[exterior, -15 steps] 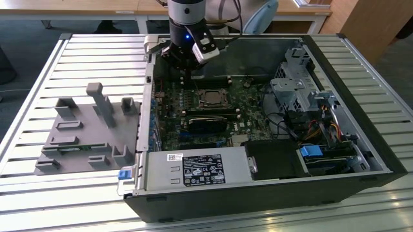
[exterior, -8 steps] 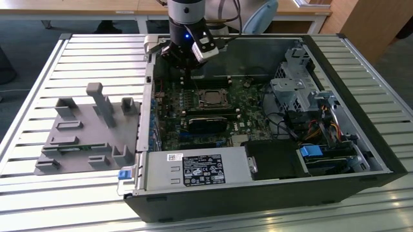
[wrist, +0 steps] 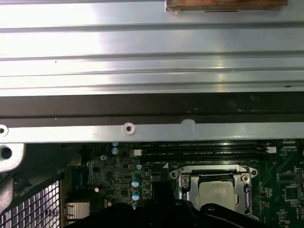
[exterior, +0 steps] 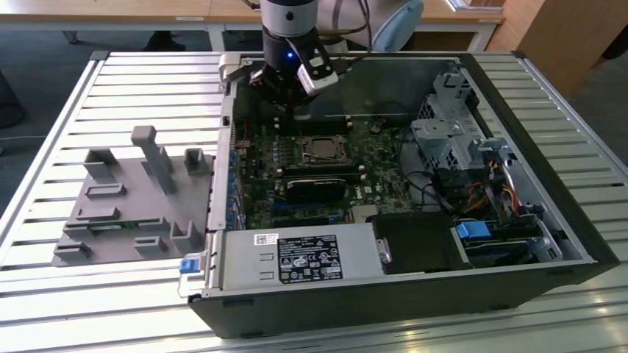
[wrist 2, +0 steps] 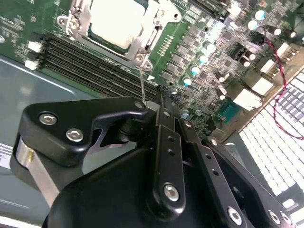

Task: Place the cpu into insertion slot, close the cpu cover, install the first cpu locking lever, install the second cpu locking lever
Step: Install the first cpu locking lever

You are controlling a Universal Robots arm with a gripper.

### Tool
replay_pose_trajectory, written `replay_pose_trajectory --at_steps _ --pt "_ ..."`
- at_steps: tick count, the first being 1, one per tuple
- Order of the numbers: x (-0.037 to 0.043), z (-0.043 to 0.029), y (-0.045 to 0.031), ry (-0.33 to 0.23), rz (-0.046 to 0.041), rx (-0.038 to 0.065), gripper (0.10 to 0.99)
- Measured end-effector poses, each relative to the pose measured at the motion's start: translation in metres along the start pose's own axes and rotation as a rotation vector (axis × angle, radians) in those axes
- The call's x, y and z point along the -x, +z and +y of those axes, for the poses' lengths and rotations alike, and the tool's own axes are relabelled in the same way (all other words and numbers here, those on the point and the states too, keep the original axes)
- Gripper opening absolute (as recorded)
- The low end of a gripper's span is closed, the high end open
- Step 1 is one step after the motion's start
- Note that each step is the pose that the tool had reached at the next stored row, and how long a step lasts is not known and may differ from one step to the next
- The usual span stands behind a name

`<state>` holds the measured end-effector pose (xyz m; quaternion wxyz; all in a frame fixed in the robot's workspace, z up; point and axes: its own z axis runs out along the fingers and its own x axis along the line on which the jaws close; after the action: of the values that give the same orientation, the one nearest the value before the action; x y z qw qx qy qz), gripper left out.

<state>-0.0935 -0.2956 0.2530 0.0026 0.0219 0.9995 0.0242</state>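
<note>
The cpu [wrist 2: 111, 19] lies flat in its socket on the green motherboard, with the silvery cpu cover [wrist 2: 142, 40] closed down around it. In the exterior view the socket with the cpu [exterior: 322, 148] sits mid-board. My gripper [wrist 2: 148, 107] hangs just beyond one socket corner, shut on the free end of a thin wire locking lever [wrist 2: 142, 83] that rises from that corner. In the exterior view the gripper [exterior: 297, 110] is inside the open case near its far wall. The first wrist view has the cpu [wrist: 218, 194] and cover [wrist: 187, 183] below the case rim.
The open computer case [exterior: 549, 272] lies on a slatted metal table [exterior: 59, 309]. A grey fixture block [exterior: 128, 198] stands at the exterior view's left. A power supply [exterior: 304, 257] is at the near side and drive cages [exterior: 457, 143] at the right. Black memory slots [wrist 2: 95, 61] run beside the socket.
</note>
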Motion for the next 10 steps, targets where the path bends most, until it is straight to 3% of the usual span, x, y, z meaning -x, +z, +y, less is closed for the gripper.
replay_pose_trajectory --at_steps 10 --pt "0.0262 0.0012 0.0014 0.000 0.0008 0.000 0.106"
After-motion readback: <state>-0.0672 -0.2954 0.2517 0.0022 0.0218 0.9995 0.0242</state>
